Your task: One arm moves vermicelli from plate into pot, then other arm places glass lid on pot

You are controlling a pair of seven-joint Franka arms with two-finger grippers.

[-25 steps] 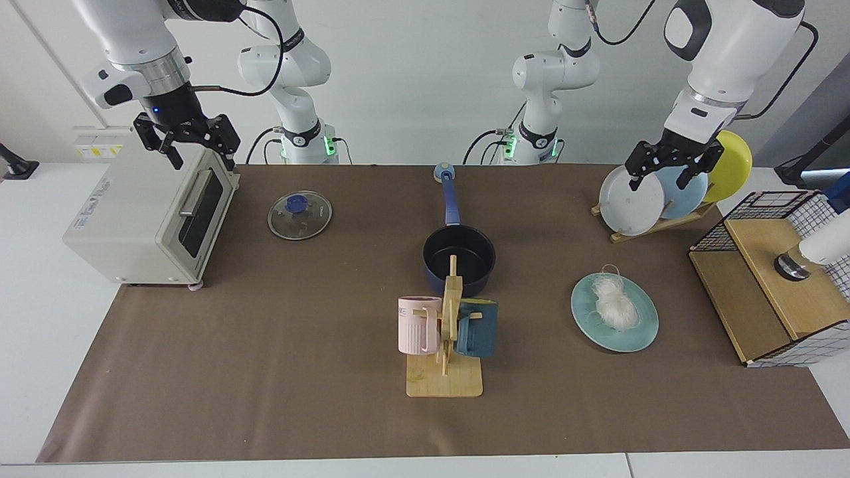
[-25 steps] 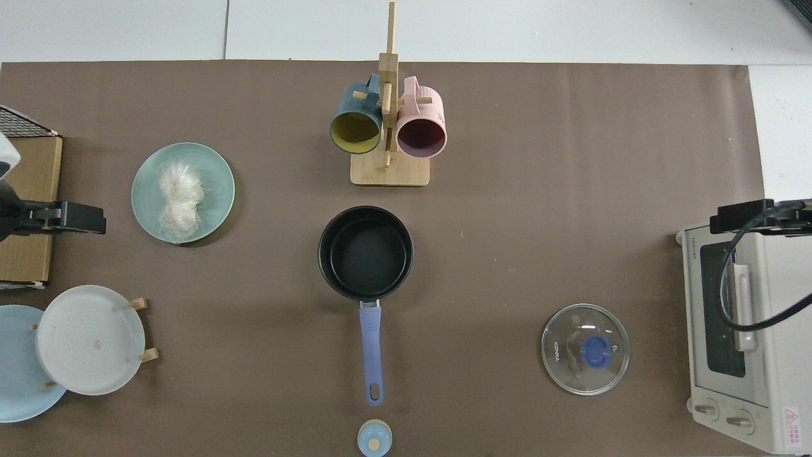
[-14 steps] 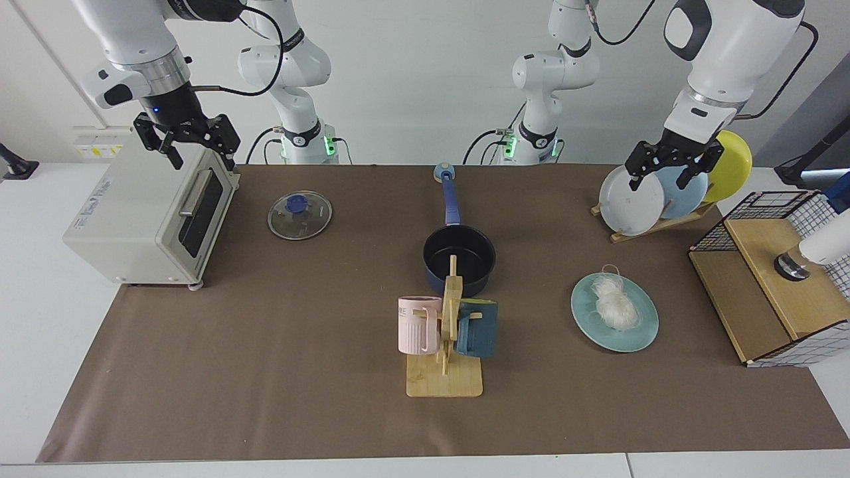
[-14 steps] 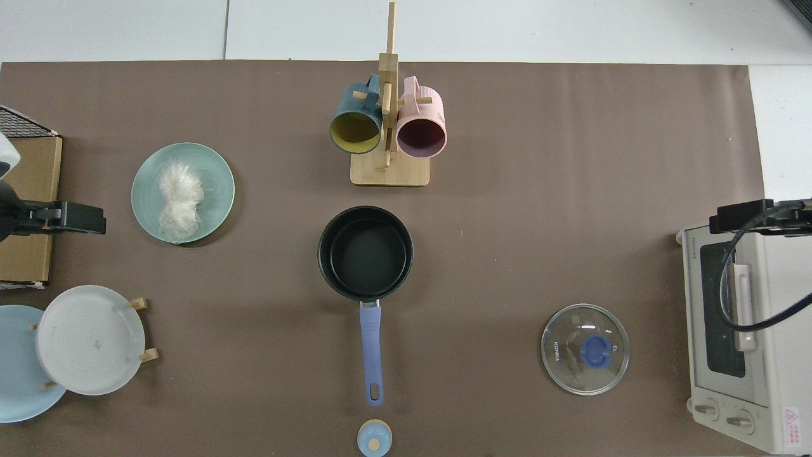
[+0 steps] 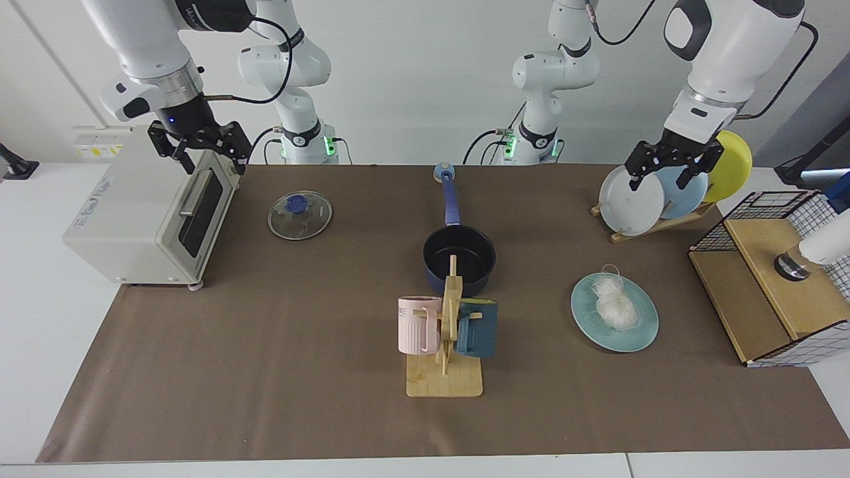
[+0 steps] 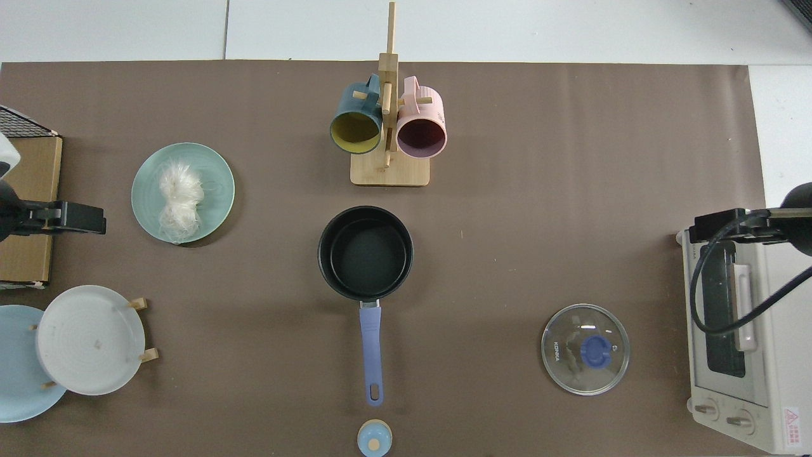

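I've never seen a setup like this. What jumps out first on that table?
Probably the white bundle of thin vermicelli threads on the round pale teal plate, and mid-table the small dark navy pot, empty. The open left gripper hangs by racked plates; the open right gripper hovers over a toaster oven.

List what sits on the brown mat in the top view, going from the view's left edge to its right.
white plate → teal plate holding the vermicelli → pot → pink mug → glass lid
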